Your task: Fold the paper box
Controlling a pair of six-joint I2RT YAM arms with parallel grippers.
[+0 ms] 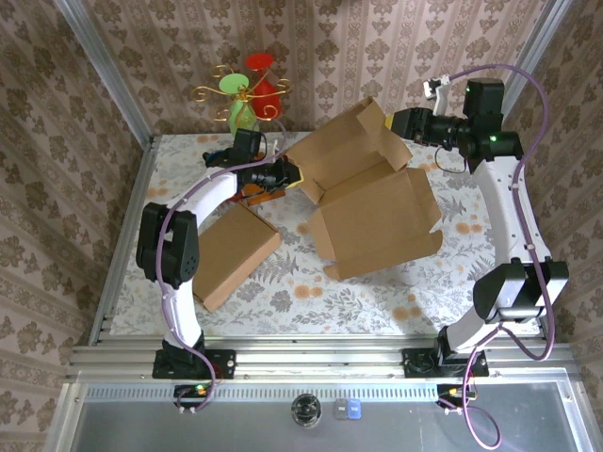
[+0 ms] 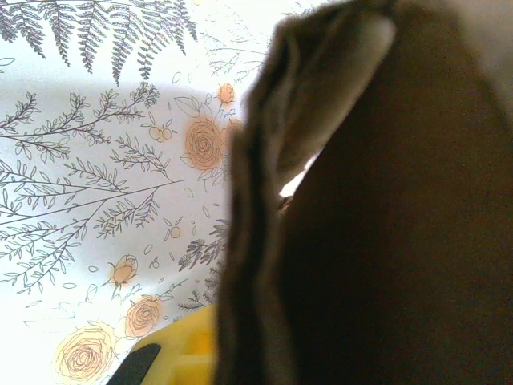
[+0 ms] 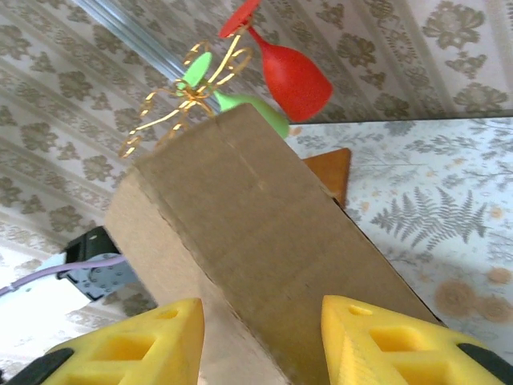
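Note:
A brown paper box (image 1: 372, 202) lies half opened in the middle of the flowered table (image 1: 301, 297), its tall back panel (image 1: 344, 146) tilted up. My left gripper (image 1: 285, 174) is at the box's left edge. In the left wrist view, a dark cardboard flap (image 2: 377, 216) runs right against one yellow finger (image 2: 186, 351) and hides the other, so the jaws look shut on it. My right gripper (image 1: 400, 122) is at the raised panel's top right corner. It stands open (image 3: 260, 317), with the box's folded edge (image 3: 240, 233) between its spread yellow fingers.
A second, closed cardboard box (image 1: 236, 252) lies at the left front. An orange piece (image 1: 254, 195) sits under the left gripper. A gold wire stand with a red and a green glass (image 1: 247, 89) is at the back left. Patterned walls enclose the table.

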